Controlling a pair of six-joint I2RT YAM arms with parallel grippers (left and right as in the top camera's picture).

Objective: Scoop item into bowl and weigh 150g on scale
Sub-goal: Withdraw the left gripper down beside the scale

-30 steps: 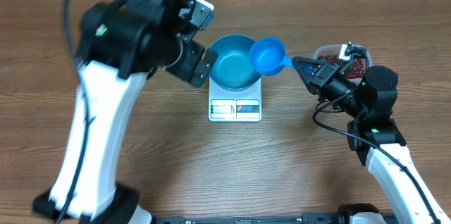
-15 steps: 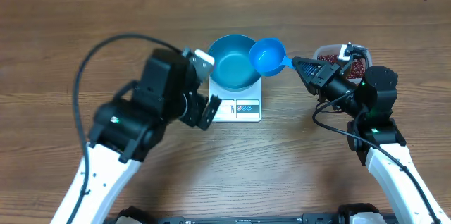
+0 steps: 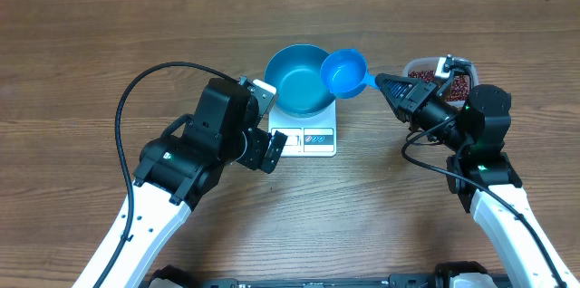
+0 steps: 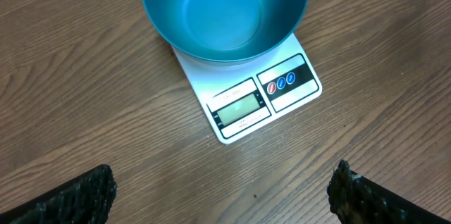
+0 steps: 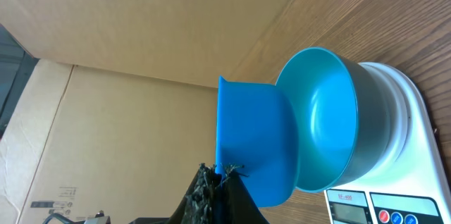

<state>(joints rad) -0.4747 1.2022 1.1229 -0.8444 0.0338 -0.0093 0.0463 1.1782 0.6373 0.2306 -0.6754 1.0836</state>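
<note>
Overhead: the bowl [image 3: 297,98] is sitting empty on the scale [image 3: 304,141]; the right gripper [image 3: 384,81] is clamping the handle of a blue scoop [image 3: 343,72], its cup hanging bare over the bowl's right rim; the beans [image 3: 423,75] are lying in a clear tub [image 3: 410,64] behind that gripper, so the right arm is the nearer; the left gripper [image 3: 265,121] is gaping empty beside the scale.

Left wrist: the bowl is lying ahead between spread jaws.

Right wrist: the scoop's handle is running from the bowl back into pinched fingers.
</note>
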